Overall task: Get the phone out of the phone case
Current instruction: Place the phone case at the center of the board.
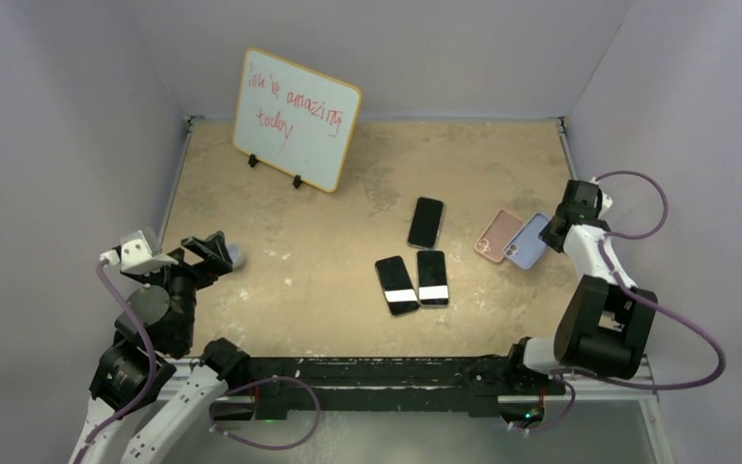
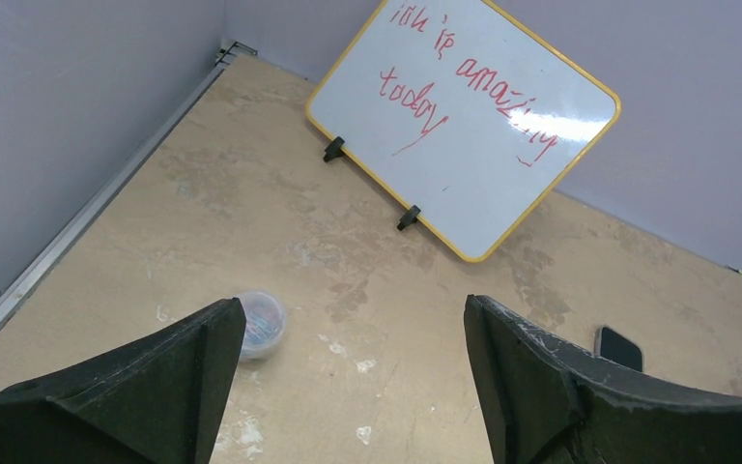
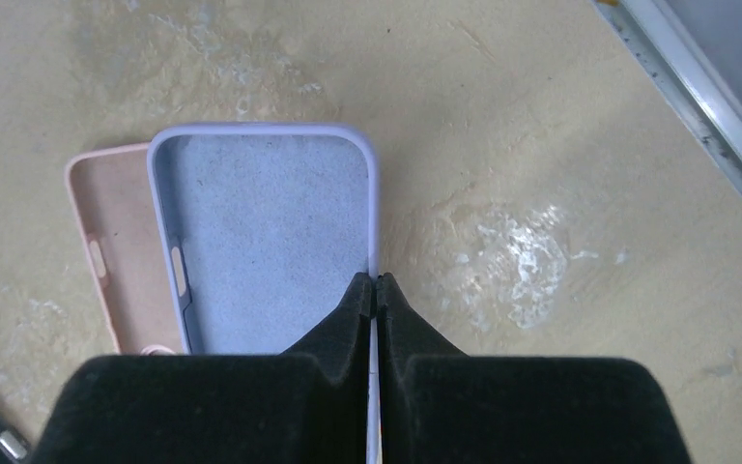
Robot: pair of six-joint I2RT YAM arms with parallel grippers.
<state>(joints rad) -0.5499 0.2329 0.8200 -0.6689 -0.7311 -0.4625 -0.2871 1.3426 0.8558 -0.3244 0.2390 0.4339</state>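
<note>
— What's on the table (image 1: 280, 290)?
— A whiteboard (image 1: 296, 119) at the far left, and three phones (image 1: 432, 278) lying bare in the middle. To the right, a lilac case (image 3: 266, 232) overlaps a pink case (image 3: 121, 251).
— And the tools?
— The left tool (image 2: 353, 307) has its fingers apart. The right tool (image 3: 375, 290) seems pinched on the lilac case's edge.

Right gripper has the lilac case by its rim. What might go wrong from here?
The right gripper pinches only the thin side wall of the empty lilac silicone phone case; that soft rim may flex and slip out if lifted.
It lies partly over the pink silicone phone case, so dragging could shove that too.
</note>
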